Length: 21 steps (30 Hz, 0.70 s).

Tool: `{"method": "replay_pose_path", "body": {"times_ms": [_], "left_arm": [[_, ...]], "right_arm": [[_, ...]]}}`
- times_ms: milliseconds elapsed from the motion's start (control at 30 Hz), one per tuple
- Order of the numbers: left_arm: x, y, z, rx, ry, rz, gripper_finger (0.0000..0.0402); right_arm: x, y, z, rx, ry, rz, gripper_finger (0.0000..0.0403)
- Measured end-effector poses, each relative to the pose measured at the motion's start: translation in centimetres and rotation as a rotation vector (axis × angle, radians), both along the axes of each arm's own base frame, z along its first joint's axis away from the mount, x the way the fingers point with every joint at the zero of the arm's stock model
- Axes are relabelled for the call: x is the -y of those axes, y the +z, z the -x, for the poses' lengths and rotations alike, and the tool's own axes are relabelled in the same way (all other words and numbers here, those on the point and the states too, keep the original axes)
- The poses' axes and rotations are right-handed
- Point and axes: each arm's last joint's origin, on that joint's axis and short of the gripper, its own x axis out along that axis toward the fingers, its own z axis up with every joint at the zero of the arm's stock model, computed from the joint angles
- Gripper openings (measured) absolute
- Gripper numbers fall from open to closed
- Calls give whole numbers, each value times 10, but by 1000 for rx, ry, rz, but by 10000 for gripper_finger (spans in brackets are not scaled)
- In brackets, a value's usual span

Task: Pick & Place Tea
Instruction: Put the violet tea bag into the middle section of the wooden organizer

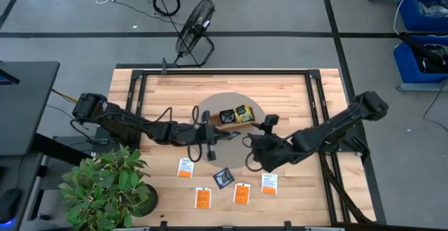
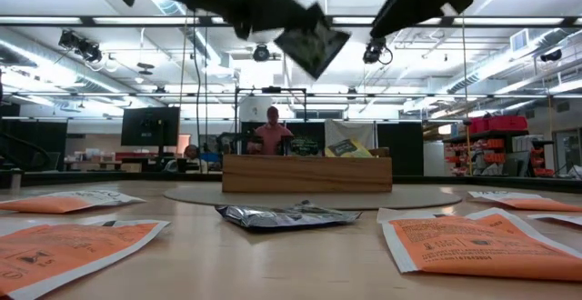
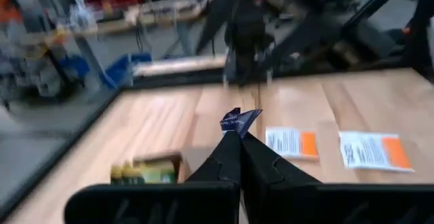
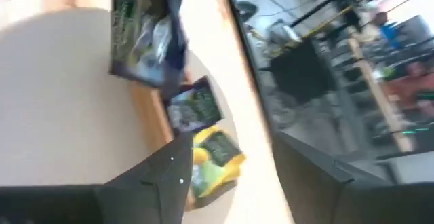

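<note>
My left gripper (image 3: 239, 134) is shut on a dark blue tea packet (image 3: 239, 120), held high over the middle of the table (image 2: 314, 41). My right gripper (image 4: 227, 151) is open and touches nothing. It hovers close by to the right (image 1: 253, 152), facing the wooden tray (image 4: 152, 115). That tray (image 1: 239, 124) stands on a round beige mat and holds dark and yellow-green packets upright (image 1: 236, 115). Loose packets lie flat near the table's near edge: a dark one (image 1: 223, 178), orange ones (image 1: 241, 193) and white-and-orange ones (image 1: 269, 183). My left gripper pinches the dark blue packet between its two fingertips (image 3: 229, 146), at the packet's upper corner. Most of the packet sticks out beyond the tips. The packet is lifted clear of the table and sits tilted (image 2: 314, 41).
A potted plant (image 1: 105, 185) crowds the near left corner. Black frame rails (image 1: 140, 91) run along the table's sides and far edge. A fan (image 1: 194, 31) stands on the floor beyond. A person (image 2: 273, 129) is far back in the room.
</note>
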Motion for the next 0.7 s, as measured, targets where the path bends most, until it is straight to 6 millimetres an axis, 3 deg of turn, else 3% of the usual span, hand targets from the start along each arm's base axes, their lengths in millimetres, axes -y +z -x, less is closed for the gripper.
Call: {"method": "replay_pose_path", "body": {"times_ms": [467,700], "left_arm": [[8,11,1,108,-3,-56,1],[10,17,1,159,-12,-72,1]], "right_arm": [[22,-24,33,525,274,-379,185],[42,-32,31,649,344,-459,185]]}}
